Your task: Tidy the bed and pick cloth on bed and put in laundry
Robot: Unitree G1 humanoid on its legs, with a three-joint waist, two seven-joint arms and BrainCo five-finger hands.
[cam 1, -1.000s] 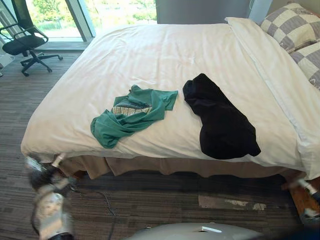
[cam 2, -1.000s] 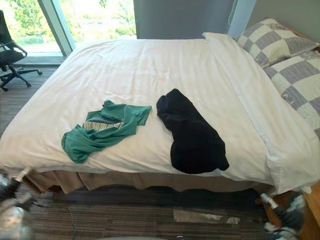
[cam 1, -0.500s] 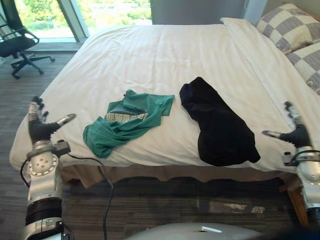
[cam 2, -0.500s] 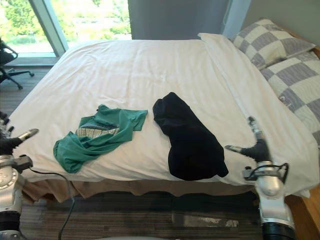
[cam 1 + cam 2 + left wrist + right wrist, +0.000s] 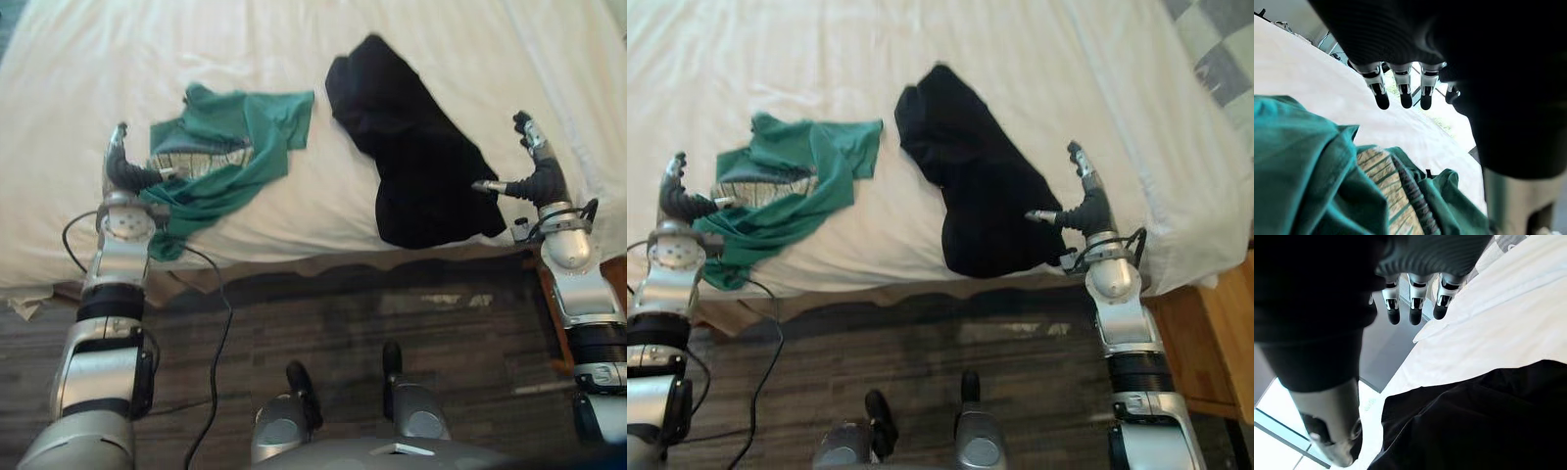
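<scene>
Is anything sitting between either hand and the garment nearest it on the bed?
Nothing visible. The left hand is open right at the green shirt's edge. The right hand is open beside the black garment, thumb toward it, with just bare white duvet around them.

At lower left the left arm (image 5: 106, 323) is showing silver-grey shells split by dark ribbed bands, a round screwed disc (image 5: 125, 223) at its wrist; the right arm (image 5: 586, 308) at lower right is matching it; left hand (image 5: 125, 174) and right hand (image 5: 542, 183) are wearing dark covers, silver fingers (image 5: 1402, 90) ending in dark tips.
</scene>
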